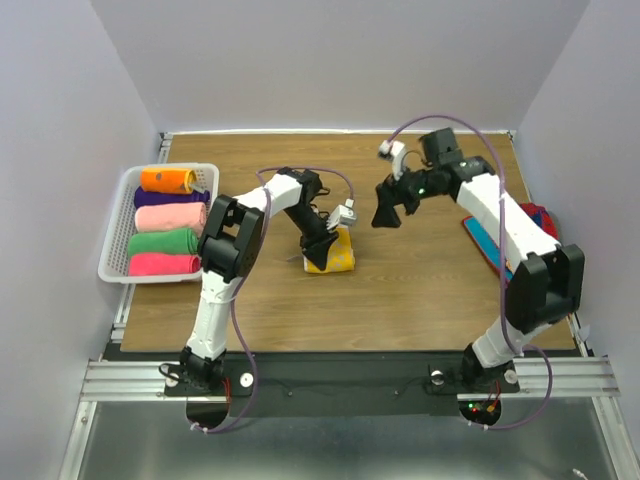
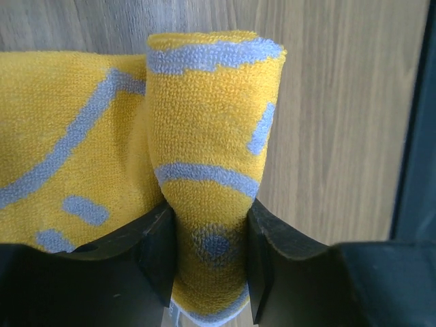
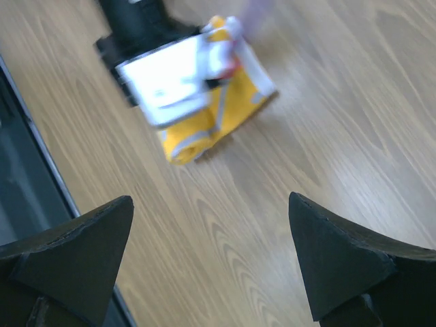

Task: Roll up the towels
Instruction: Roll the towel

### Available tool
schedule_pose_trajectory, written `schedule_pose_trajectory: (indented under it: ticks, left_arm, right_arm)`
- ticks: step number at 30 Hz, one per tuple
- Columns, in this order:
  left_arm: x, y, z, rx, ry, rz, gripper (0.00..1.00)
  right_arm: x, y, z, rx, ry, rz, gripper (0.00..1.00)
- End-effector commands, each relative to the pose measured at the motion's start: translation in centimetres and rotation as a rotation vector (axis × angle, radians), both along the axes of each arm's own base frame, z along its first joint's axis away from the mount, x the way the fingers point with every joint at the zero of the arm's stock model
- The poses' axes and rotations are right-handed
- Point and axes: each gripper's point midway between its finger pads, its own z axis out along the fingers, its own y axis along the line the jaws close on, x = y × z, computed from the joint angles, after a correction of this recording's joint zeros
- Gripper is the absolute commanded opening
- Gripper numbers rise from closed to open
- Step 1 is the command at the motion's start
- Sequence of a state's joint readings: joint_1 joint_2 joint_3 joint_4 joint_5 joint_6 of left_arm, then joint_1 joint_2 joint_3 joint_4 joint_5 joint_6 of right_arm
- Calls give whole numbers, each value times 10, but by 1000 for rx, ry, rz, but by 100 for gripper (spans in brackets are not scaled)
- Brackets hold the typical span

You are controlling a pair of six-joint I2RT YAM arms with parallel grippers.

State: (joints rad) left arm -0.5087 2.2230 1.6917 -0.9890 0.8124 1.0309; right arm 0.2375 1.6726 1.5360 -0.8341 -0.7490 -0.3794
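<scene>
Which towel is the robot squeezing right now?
The yellow towel with blue marks, out on the table: the left gripper pinches its rolled end. The other rolled towels lie in the white basket, untouched.

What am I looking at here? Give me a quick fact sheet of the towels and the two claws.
Left claw: pinching the rolled end of the yellow towel, blue-patterned, on the table
Right claw: open, empty, above the table
Basket: white, far left, five rolled towels inside
Right edge: red-and-blue bag, lying open, partly hidden
</scene>
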Motion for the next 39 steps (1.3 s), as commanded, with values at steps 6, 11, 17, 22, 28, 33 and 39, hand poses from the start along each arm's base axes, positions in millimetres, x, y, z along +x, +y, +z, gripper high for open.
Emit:
schedule_pose_trajectory:
  ticks: [6, 11, 17, 22, 28, 33, 39]
  left_arm:
    - [6, 31, -58, 139, 112, -37, 53]
    - [5, 37, -65, 162, 110, -51, 53]
    - [8, 36, -65, 164, 93, -36, 56]
    - [9, 35, -67, 158, 97, -41, 56]
    - [8, 35, -68, 157, 98, -48, 57]
    - [8, 33, -67, 143, 99, -51, 58]
    - [11, 30, -60, 120, 64, -47, 60]
  right_arm:
    - [-60, 82, -10, -227, -482, 320, 100]
    - [-71, 103, -71, -381, -609, 420, 100]
    - [-51, 118, -103, -413, -683, 417, 100]
    - [-44, 128, -112, -407, -698, 424, 100]
    - [-41, 130, -118, -415, -703, 438, 100]
    - [-49, 126, -140, -438, -677, 495, 93]
    - [-57, 119, -171, -469, -616, 531, 61]
